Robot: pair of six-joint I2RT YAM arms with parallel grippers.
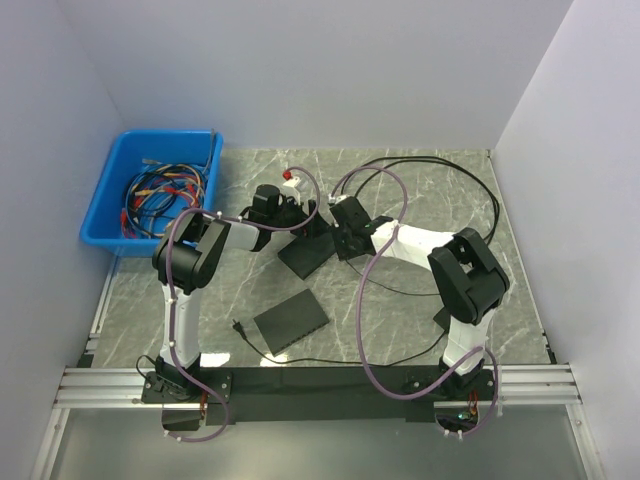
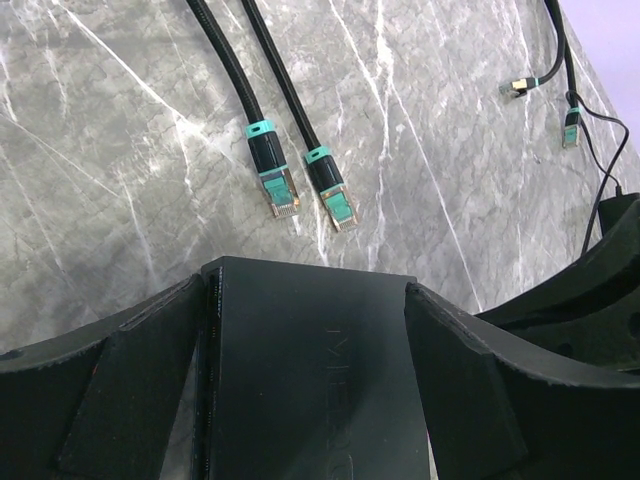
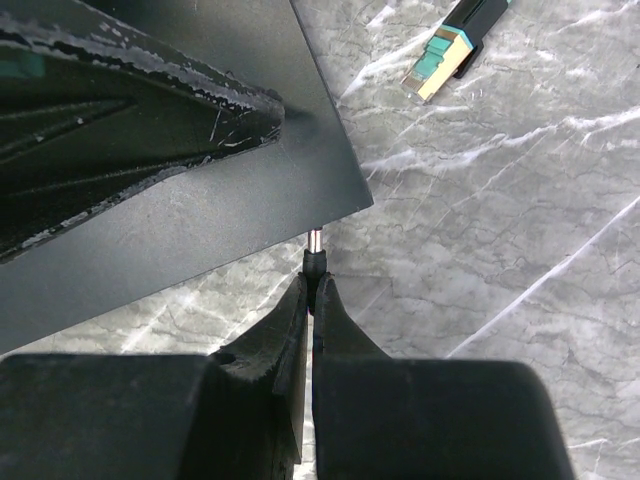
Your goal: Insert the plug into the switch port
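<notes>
My left fingers grip the switch on both sides. My right fingers pinch the plug, its tip at the switch's edge.

Faint embossed lettering on the switch reads roughly "MERCU".
</notes>
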